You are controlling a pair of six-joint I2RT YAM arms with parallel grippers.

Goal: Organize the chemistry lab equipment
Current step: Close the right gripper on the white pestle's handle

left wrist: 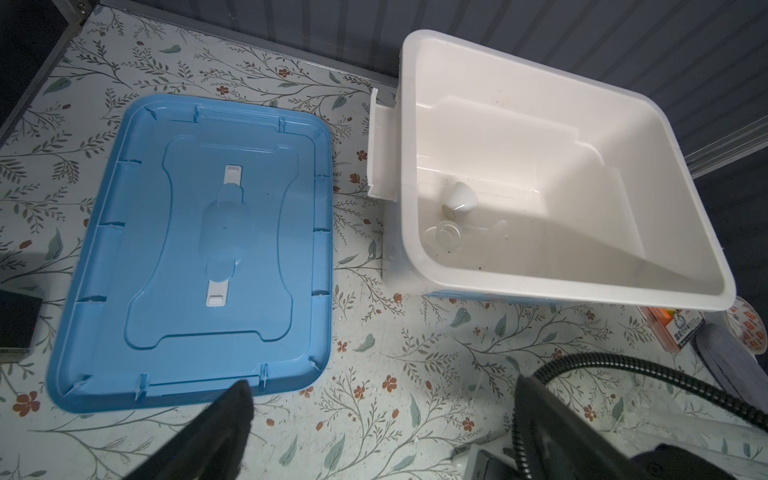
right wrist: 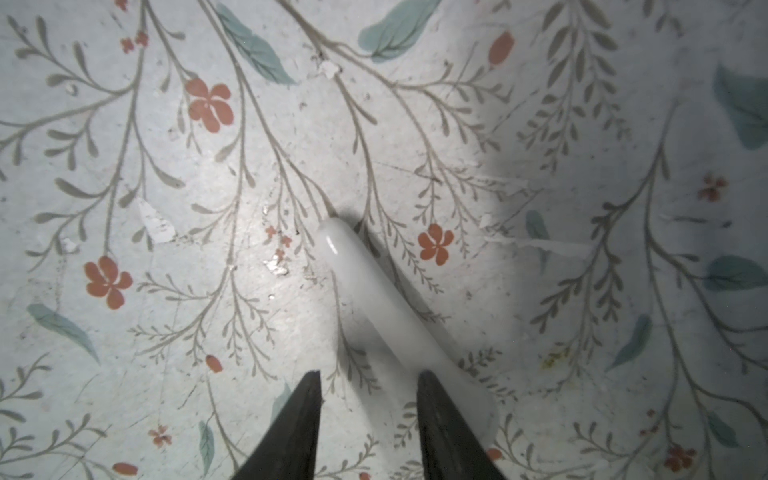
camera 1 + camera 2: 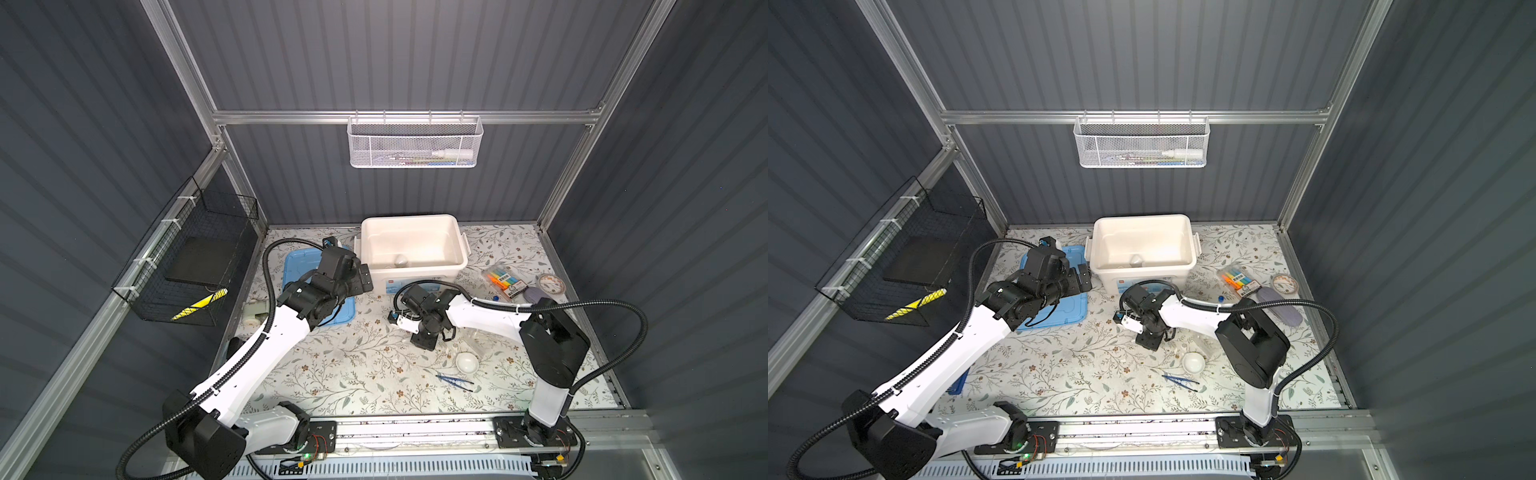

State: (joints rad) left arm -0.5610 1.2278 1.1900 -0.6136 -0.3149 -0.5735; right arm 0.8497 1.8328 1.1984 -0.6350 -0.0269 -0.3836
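Observation:
A white pestle [image 2: 365, 282] lies on the flowered table. My right gripper [image 2: 365, 374] points straight down over its thick end, jaws open. One finger overlaps the pestle and the other stands clear of it. In both top views this gripper [image 3: 424, 341] hides the pestle. A small white dish [image 3: 466, 361] and dark blue tweezers [image 3: 455, 382] lie nearer the front. The white bin [image 3: 457, 249] holds another white dish [image 1: 459, 199] and clear glassware [image 1: 446, 235]. My left gripper [image 1: 382, 399] hangs wide open and empty between the blue lid [image 1: 199, 249] and the bin.
A pack of coloured markers [image 3: 505, 282], a tape roll [image 3: 550, 284] and a blue-capped tube [image 3: 495, 297] lie at the right rear. A faint clear plastic piece [image 3: 484, 338] sits right of my right gripper. A black wire basket [image 3: 187, 257] hangs on the left wall.

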